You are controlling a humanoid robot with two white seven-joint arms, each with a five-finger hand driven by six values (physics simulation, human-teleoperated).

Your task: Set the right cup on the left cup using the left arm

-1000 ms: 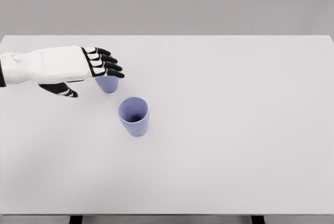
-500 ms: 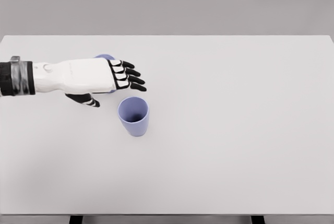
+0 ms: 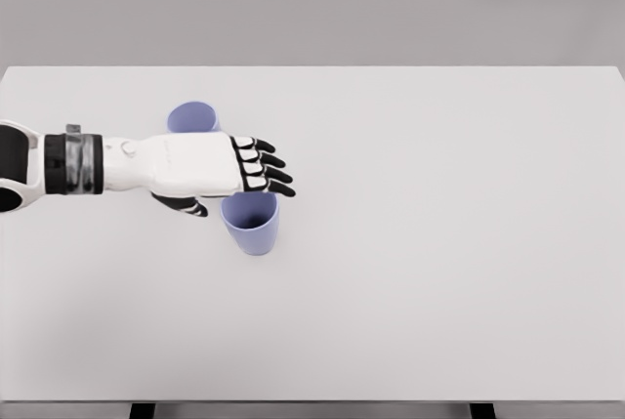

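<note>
Nothing is gripped yet: the left robot hand (image 3: 210, 167) hovers with fingers spread and empty, the right cup (image 3: 251, 224) upright on the white surface (image 3: 439, 243) just below its fingertips, the left cup (image 3: 191, 117) behind its knuckles, so grasping and stacking remain.

No text, label, brand, number or sign can be read anywhere: the two cups, the desk and the robot's arm are all unmarked.
</note>
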